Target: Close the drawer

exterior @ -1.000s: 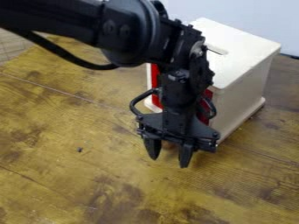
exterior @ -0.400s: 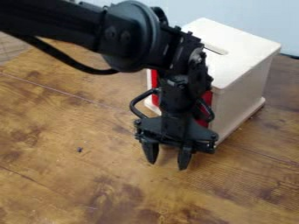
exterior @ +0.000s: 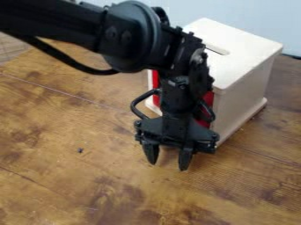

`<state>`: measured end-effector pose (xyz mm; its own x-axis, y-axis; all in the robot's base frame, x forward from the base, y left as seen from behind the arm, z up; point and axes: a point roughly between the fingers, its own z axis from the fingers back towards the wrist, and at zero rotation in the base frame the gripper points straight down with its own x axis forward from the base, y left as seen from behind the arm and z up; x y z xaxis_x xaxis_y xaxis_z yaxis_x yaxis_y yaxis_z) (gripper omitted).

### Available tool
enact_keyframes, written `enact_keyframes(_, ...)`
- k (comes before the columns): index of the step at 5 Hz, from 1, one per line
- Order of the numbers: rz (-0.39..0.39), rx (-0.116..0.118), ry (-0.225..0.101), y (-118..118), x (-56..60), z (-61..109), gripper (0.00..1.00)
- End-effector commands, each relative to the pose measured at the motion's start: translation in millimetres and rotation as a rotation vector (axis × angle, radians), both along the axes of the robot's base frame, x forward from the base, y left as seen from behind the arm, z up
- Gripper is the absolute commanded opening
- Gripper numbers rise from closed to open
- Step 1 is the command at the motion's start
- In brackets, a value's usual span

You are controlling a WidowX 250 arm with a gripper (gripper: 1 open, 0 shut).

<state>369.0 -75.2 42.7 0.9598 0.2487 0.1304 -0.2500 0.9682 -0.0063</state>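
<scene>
The drawer (exterior: 207, 95) shows as a strip of red front behind my arm, set in the white cube box (exterior: 241, 72). Its black loop handle (exterior: 143, 103) sticks out toward me, partly hidden by my wrist. My gripper (exterior: 170, 157) hangs in front of the drawer, just below the handle, fingers pointing down at the wooden table. The two fingers (exterior: 152, 153) stand apart with nothing between them. How far the drawer sticks out of the box is hidden by the arm.
The worn wooden table (exterior: 70, 167) stretches left and in front of the box. My black arm (exterior: 94, 31) reaches in from the upper left. The box top has a slot (exterior: 219, 50).
In the past second the gripper has shifted slightly to the left and down in the picture; in the last half second nothing has visibly moved.
</scene>
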Motion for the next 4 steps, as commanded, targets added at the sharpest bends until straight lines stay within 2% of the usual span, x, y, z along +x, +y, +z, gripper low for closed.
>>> enact_keyframes(1,0.009,-0.002,-0.045,-0.5,3.7,16.7,1.0)
enact_keyframes(4,0.053,-0.003,-0.047,5.0,9.2,20.6,1.0)
